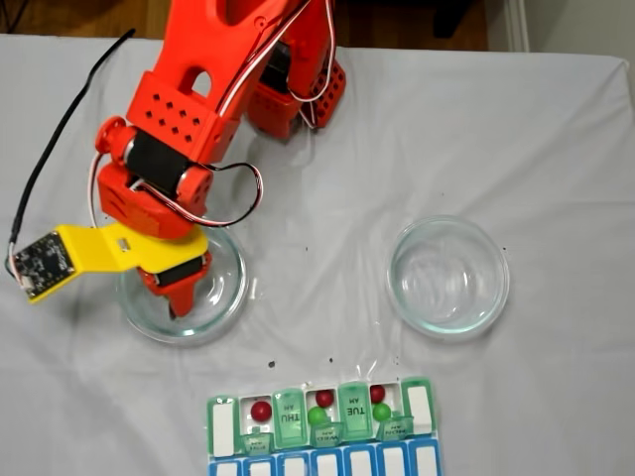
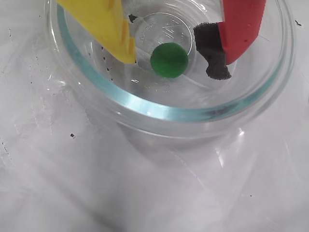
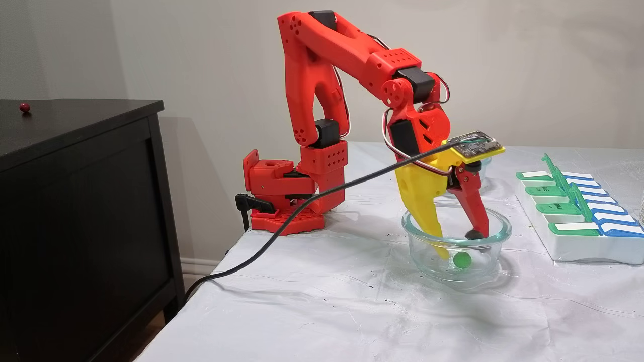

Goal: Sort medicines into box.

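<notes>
You're at the pick step: gripper (image 2: 174, 50) is open, down inside the glass dish (image 2: 159, 112), yellow and red fingers straddling the last green ball (image 2: 169, 60) on the dish floor. Next: close squarely on it, then lift and carry to the pill organizer (image 1: 322, 426), which already holds red and green balls.

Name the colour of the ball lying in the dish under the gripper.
Bright green ball, clearest in the wrist view.

White-clothed table (image 1: 556, 149): two dishes (image 1: 448, 275), organizer (image 1: 322, 426).
</notes>
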